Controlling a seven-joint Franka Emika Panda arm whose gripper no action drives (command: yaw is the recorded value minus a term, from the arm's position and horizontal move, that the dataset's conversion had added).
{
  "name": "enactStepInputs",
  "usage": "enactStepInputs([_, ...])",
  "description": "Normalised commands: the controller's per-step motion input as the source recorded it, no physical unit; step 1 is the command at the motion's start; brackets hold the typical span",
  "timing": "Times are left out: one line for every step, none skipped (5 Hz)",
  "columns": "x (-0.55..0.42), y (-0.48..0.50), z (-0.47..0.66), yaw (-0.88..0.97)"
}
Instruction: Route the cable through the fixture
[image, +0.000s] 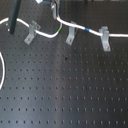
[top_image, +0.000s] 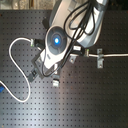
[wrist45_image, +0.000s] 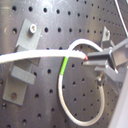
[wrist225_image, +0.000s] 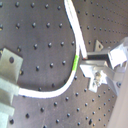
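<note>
1. The jaws (wrist45_image: 89, 58) are closed on the white cable (wrist45_image: 35, 55), right at its red band (wrist45_image: 64, 66).
2. Risk: an off-line pull could slip the cable from the metal clip (wrist45_image: 22, 55) beside the jaws.

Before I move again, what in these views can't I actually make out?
- Middle clip: hidden behind the arm in the second exterior view.
- Gripper: cut off by the first exterior view's top edge; jaw state unclear.
</note>
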Motion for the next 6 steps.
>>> enactStepInputs([-0.131, -0.374, 0.12, 0.25])
enactStepInputs([-0.208, -0.246, 0.01, 0.18])
enactStepInputs([0.000, 0.000, -0.01, 0.00])
enactStepInputs([0.217, -0.244, -0.18, -0.07])
enactStepInputs([0.258, -0.427, -0.21, 0.00])
enactStepInputs([0.109, -0.372, -0.29, 0.00])
